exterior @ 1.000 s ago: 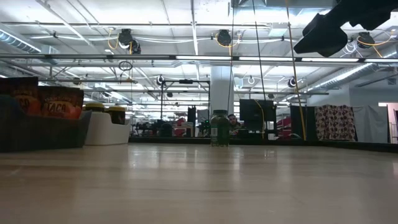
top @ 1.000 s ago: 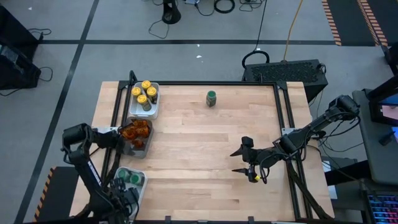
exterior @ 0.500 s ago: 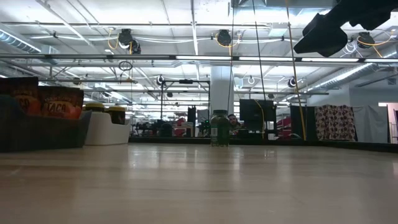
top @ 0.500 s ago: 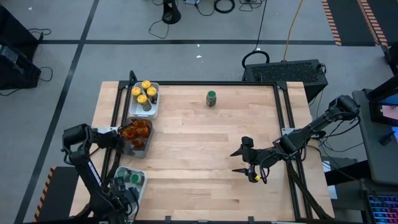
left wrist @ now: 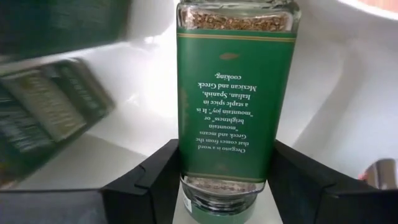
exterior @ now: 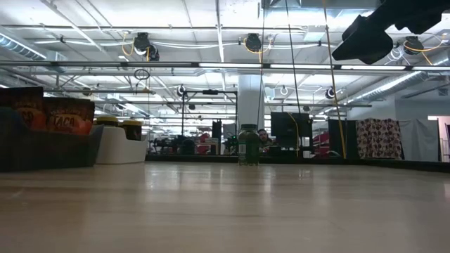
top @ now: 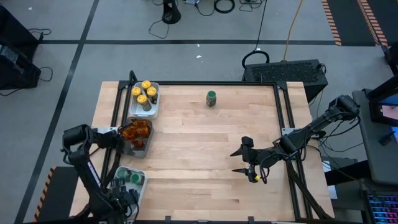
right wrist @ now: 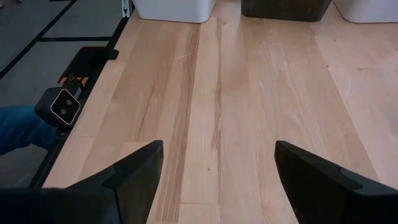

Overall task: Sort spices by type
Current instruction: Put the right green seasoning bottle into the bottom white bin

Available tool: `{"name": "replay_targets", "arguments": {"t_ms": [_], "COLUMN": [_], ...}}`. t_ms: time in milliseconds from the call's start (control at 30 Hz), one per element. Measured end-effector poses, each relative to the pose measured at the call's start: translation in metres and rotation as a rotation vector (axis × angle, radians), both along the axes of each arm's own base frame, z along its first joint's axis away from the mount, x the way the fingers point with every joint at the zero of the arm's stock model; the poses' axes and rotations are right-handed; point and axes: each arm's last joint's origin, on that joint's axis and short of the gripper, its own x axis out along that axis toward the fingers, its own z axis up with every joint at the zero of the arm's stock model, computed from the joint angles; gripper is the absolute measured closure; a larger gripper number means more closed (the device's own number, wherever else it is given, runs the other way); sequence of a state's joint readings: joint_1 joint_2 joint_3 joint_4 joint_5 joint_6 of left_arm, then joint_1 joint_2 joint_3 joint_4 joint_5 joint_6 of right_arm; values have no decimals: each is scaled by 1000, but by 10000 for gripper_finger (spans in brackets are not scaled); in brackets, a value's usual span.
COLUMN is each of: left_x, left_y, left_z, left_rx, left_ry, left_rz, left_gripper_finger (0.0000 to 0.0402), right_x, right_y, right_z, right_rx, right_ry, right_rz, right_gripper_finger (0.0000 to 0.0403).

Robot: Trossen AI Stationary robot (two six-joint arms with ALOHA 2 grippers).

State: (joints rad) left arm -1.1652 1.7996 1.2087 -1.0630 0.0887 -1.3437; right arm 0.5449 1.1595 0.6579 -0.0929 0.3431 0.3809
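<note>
Only the left gripper moved, closing, since the earlier frame. Left gripper (left wrist: 221, 186) clamped on oregano jar (left wrist: 235, 93) (label upside down), inside the near white tray (top: 138, 187). Right gripper (top: 239, 160) spread wide, empty, above bare table (top: 199, 149). Lone green-lid jar (top: 211, 98) upright near far edge.

Light: bright, even, from ceiling strips in the low view
Shadows: soft, short on the table (top: 199, 155)
Glare: white tray (left wrist: 348, 81) washes out, upper right of left wrist view
Blur: jars (left wrist: 43, 118) at left smeared; label sharp
</note>
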Motion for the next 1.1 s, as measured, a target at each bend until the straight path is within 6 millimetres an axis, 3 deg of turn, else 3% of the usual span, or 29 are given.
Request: {"name": "replay_targets", "arguments": {"t_ms": [233,467,700,900,1100], "left_x": [0,0,4,23,60], "left_y": [3,4,9,21,34], "left_z": [21,49,83,109,124], "left_rx": [98,85,46,11,-3], "left_ry": [-3,-24,-180,-376,-541], "left_rz": [-5,-24,-20,63,34], "left_gripper_finger": [196,196,195,195,195], "right_x": [0,0,1,5,12], "right_y": [0,0,1,2,6], "right_z": [1,1,2,9,29], "right_rx": [4,13,26,30,44], "right_ry": [-6,-5,-15,-105,-309], "right_rz": [0,-7,-10,-10,29], "right_gripper_finger": [112,112,112,112,112]}}
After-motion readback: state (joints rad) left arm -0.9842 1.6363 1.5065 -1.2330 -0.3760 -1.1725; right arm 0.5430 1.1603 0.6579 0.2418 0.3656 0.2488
